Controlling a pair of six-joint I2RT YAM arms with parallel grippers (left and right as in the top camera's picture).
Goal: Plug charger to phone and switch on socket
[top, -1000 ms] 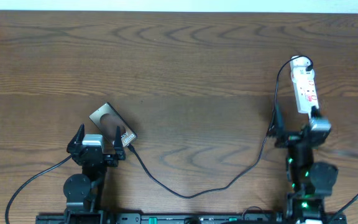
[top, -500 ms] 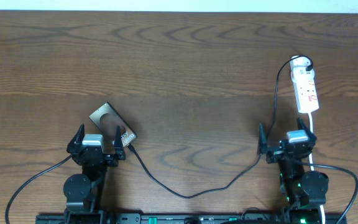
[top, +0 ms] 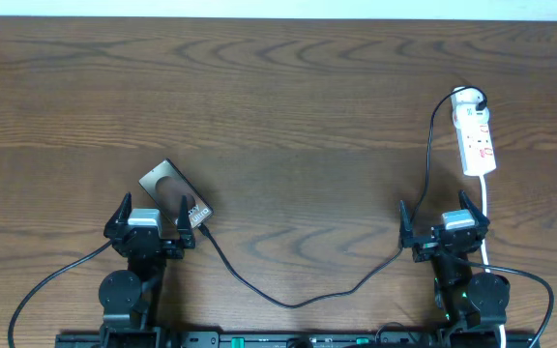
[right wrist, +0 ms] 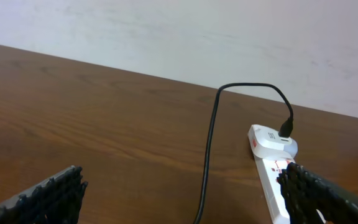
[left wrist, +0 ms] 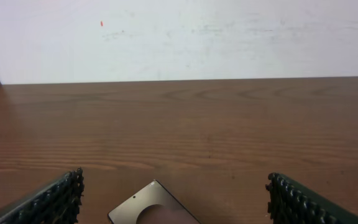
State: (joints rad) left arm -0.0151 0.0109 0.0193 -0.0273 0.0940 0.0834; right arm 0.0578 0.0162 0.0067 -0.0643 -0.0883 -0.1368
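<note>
The phone lies flat at the lower left, its top end also in the left wrist view. The charger cable runs from the phone's lower end, where its tip meets the phone, across the table front up to the socket; it shows in the right wrist view too. The white socket lies at the right, also in the right wrist view. My left gripper is open over the phone's near end. My right gripper is open, below the socket, empty.
The socket's white cord runs down past my right gripper. A black plug sits in the socket's far end. A pale wall borders the table's far edge.
My right gripper has drawn back from the socket toward the table front. The left arm, phone and cable have not moved.
</note>
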